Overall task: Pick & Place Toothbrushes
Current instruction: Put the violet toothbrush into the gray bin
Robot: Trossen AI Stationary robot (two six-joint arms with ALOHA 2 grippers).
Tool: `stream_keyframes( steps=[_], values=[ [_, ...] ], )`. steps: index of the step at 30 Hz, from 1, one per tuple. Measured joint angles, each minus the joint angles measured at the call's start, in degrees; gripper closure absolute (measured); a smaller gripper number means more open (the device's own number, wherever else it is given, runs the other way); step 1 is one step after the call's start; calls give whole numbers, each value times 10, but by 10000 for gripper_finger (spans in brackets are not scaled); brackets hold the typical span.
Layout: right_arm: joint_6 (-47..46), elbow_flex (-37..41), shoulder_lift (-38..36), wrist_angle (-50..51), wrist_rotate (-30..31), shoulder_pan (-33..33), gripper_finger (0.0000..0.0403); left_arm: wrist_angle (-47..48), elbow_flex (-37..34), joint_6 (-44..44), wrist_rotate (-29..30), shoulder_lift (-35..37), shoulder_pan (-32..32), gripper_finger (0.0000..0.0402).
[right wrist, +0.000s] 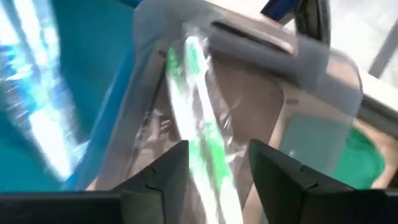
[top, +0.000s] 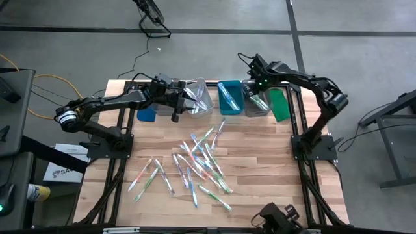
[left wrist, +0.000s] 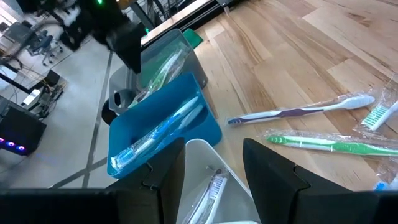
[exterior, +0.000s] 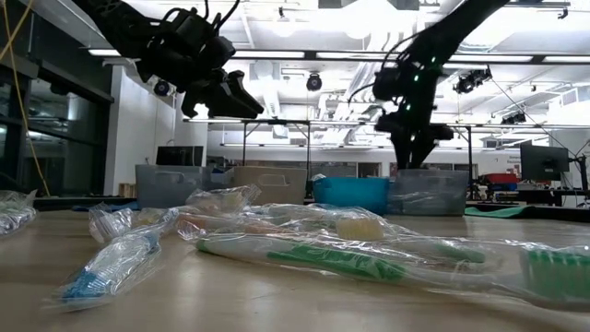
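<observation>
Several wrapped toothbrushes (top: 201, 162) lie scattered flat on the wooden table, close up in the low view (exterior: 304, 254). My left gripper (top: 185, 101) (left wrist: 213, 149) hovers open above the clear bin (top: 200, 96), where toothbrushes lie. My right gripper (top: 255, 88) (right wrist: 219, 149) is open over the grey bin (top: 257, 101), which holds a green wrapped toothbrush (right wrist: 198, 93). Between the two stands the teal bin (top: 231, 97) (left wrist: 161, 134) with blue toothbrushes inside.
A flat blue sheet lies at the far left of the row and a green one (top: 278, 104) at the far right. Purple (left wrist: 298, 112) and green (left wrist: 329, 145) toothbrushes lie near the clear bin. Both arm bases flank the table.
</observation>
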State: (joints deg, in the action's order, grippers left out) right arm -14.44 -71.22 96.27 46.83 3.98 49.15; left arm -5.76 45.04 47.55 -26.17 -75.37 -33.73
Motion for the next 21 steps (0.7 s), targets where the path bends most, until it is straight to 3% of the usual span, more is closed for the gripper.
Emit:
stream_keyframes(
  steps=[6,10,16,21],
  values=[
    [-7,0,-80,19,15,0,234,-2,0,1,0,0,0,245],
    [-10,0,-119,58,-36,-11,239,-1,0,1,0,0,0,245],
    [41,0,-131,60,-96,-94,242,-3,0,1,0,0,0,245],
    [129,0,-131,53,-104,-192,243,-2,0,1,0,0,0,245]
  ],
)
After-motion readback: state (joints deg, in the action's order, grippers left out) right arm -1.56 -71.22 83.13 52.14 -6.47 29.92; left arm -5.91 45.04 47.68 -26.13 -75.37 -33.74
